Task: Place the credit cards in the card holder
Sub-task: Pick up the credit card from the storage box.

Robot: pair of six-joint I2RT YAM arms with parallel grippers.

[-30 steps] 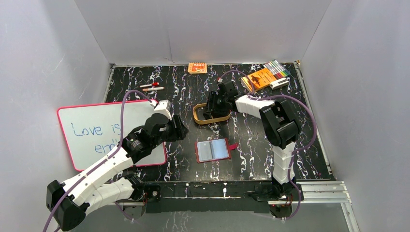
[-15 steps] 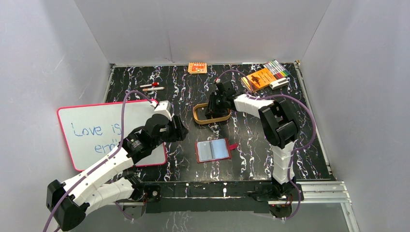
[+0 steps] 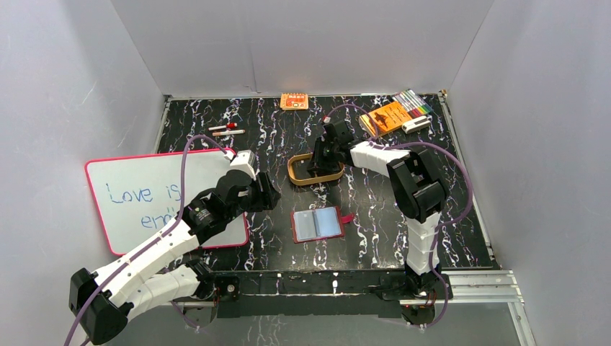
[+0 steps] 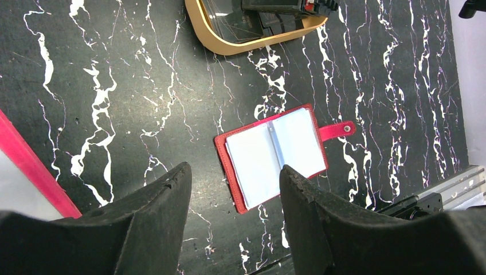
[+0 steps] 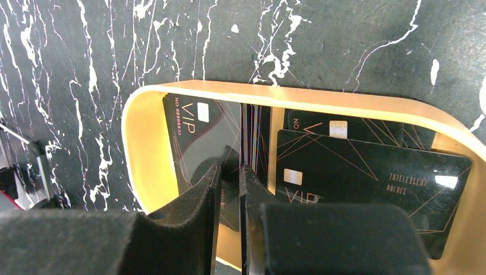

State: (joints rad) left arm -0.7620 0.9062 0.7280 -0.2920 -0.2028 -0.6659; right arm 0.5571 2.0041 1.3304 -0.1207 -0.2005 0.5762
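**Right jaws down in the tray, card holder lying open with room all round**

So the right jaws are down inside the tan tray (image 5: 143, 160), right up against its divider, and they're pinched to a thin slit. I honestly can't tell if a card edge is in that slit or not. The credit cards (image 5: 367, 172) are all dark ones, lying overlapped in both compartments of the tray. It's a tight spot, with the curved tray wall close on one side.

The card holder (image 3: 318, 224) lies open and flat, pockets up, between the tray and the desk's near edge and apart from both. Its snap tab (image 4: 338, 130) sticks out to the right. There's bare desk (image 3: 375, 216) all round it.

The left jaws hang wide open with nothing in them, above the desk just left of the card holder. The whiteboard (image 3: 144, 194) is close on their other side and overhangs the desk's left edge. An orange booklet (image 3: 385, 117) and markers (image 3: 413, 101) crowd the far right corner, well apart
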